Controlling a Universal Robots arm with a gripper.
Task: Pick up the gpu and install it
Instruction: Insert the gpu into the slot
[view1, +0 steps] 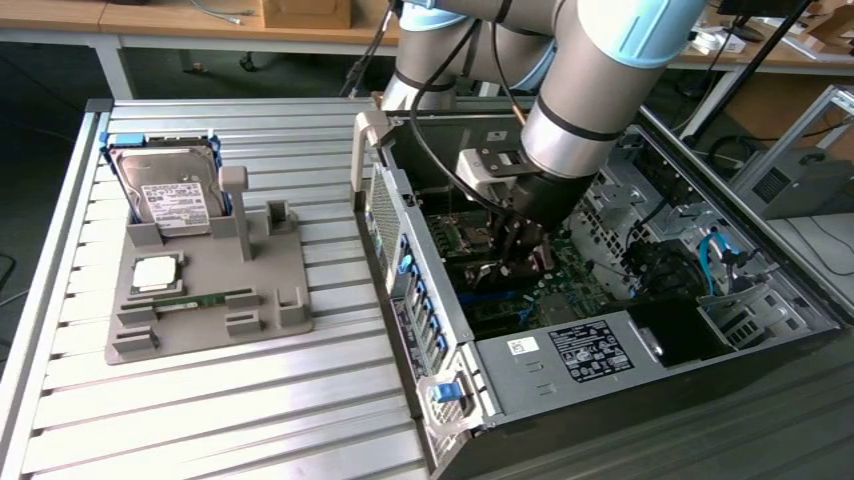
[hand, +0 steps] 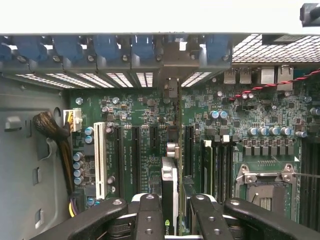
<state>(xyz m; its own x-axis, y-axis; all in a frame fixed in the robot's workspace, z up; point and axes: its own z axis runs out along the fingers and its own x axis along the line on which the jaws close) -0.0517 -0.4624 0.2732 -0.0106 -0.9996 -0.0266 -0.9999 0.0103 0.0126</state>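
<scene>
The robot's black hand (hand: 172, 202) was clenched on the gpu (hand: 169, 185), a thin dark card with a silver end. The card stood upright just above the big green board (hand: 131, 114) inside the open grey computer box (view1: 400, 215). I think it should stay straight and in line with the board's long black slots (hand: 134, 165), then go down gently.

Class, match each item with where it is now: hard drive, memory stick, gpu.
1 silver boxy hard drive with white label
2 narrow green memory stick
3 thin dark gpu card

A between the end effector's fingers, inside the open metal computer case
B lying flat on the grey plastic tray
C standing upright in a tray holder

Pairs: 1-C, 2-B, 3-A
</scene>
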